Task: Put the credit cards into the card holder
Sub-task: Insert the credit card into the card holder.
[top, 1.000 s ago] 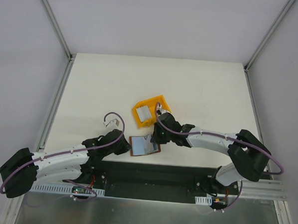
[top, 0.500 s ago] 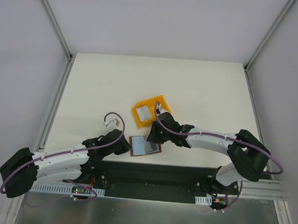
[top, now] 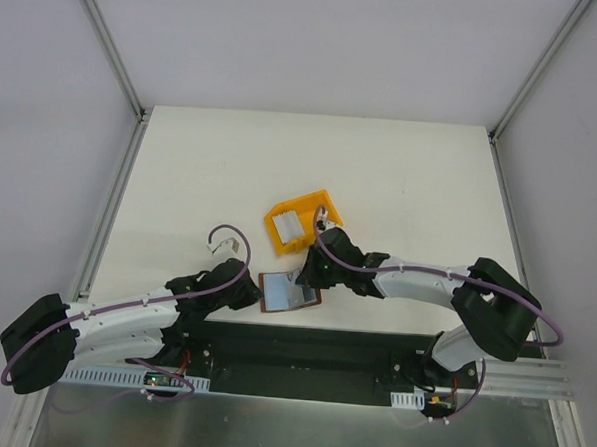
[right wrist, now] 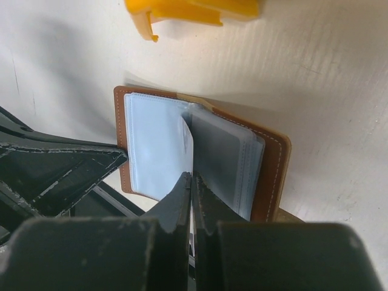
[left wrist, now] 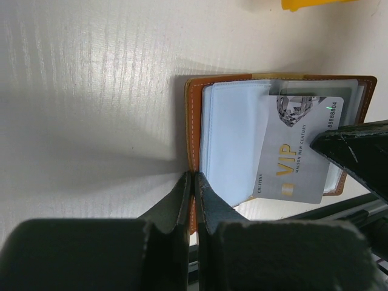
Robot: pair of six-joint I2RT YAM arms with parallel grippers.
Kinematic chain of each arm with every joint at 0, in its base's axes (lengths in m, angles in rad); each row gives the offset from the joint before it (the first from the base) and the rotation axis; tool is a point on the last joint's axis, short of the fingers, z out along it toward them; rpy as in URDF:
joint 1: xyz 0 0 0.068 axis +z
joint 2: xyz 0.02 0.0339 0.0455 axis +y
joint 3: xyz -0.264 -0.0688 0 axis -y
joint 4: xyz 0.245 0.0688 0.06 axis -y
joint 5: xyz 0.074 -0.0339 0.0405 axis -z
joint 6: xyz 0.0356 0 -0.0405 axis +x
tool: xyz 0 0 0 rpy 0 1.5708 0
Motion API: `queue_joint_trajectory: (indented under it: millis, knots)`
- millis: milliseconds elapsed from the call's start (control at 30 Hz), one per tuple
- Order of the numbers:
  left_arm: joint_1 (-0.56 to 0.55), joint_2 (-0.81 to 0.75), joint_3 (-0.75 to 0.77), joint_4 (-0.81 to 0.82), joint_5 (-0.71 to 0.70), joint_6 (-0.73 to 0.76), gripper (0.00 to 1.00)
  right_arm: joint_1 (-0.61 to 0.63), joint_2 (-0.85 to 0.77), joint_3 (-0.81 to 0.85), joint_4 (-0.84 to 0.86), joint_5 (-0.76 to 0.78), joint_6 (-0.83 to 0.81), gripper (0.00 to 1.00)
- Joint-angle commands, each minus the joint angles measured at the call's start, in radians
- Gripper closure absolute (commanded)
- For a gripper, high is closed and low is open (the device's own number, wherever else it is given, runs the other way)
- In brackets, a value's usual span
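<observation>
The card holder (top: 287,291) lies open at the table's near edge, brown border around clear sleeves. My left gripper (top: 258,294) is shut on its left brown edge (left wrist: 190,130). My right gripper (top: 304,280) is shut on a grey VIP credit card (left wrist: 297,151). The card slants over the holder's right half, its top end tucked under a sleeve. In the right wrist view the holder (right wrist: 273,163) lies open beyond my shut fingers (right wrist: 179,200), and the card shows only edge-on there. Another white card (top: 288,226) lies in the yellow bin (top: 317,206).
The yellow bin stands just behind the card holder, also in the right wrist view (right wrist: 194,9). The black base rail (top: 302,349) runs along the table's near edge just in front of the holder. A white connector (top: 227,245) on the left arm's cable sits behind the left gripper.
My right gripper has shifted slightly over the card holder with the card in it. The left arm and the holder have not moved.
</observation>
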Motion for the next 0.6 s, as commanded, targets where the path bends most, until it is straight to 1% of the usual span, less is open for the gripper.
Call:
queue_joint_trajectory:
  millis: [0, 133, 367, 567]
  knots:
    - [-0.01, 0.01, -0.011, 0.002, 0.015, -0.019, 1.0, -0.008, -0.004, -0.057, 0.086, 0.001, 0.065, 1.0]
    - [-0.01, 0.012, -0.009, 0.002, 0.015, -0.016, 1.0, -0.023, 0.005, -0.097, 0.169, -0.009, 0.085, 1.0]
    - [-0.008, 0.012, -0.009, 0.003, 0.016, -0.01, 1.0, -0.071, 0.003, -0.119, 0.225, -0.007, 0.07, 1.0]
    - [-0.01, 0.015, -0.006, 0.008, 0.016, -0.012, 1.0, -0.056, 0.039, -0.131, 0.266, -0.027, 0.099, 1.0]
